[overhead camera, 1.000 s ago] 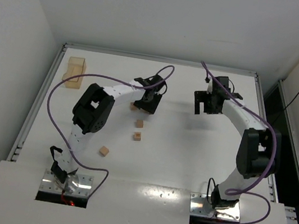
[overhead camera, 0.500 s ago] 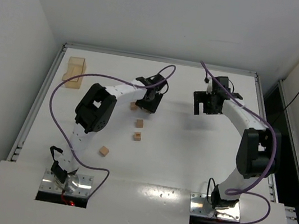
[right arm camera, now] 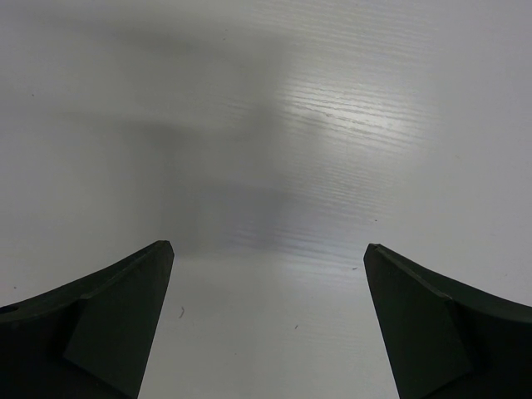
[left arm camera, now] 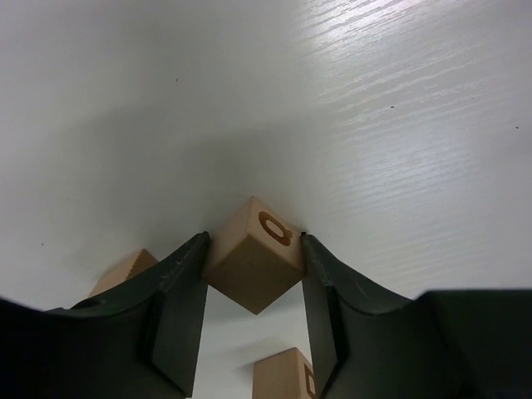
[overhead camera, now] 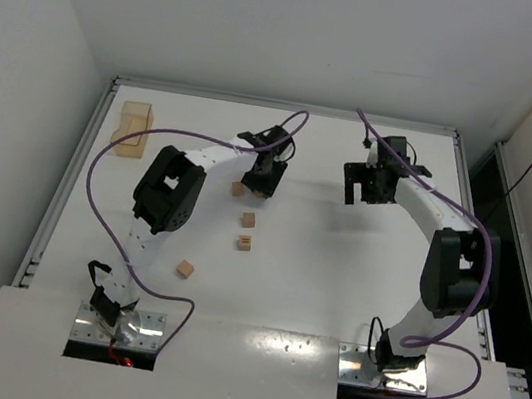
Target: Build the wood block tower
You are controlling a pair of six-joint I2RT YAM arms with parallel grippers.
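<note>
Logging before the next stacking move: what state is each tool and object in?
Left tool: shut on held block.
Held block: gripped, tilted.
Right tool: open, empty.
Loose blocks: four, scattered, unstacked.
Box: far left, apart from both arms.

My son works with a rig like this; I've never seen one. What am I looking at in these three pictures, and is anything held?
Two robot arms, the left arm and the right arm, are bolted to a white table; each ends in two-finger jaws. The wide picture comes from a fixed camera above and behind them. The two close-ups come from cameras on the wrists; the dark shapes at the bottom are the jaws themselves. On the table lie several small wooden cubes and, far left, a pale box. The left arm's jaws are shut on a cube marked with a letter. The right arm's jaws are open and hold nothing.
</note>
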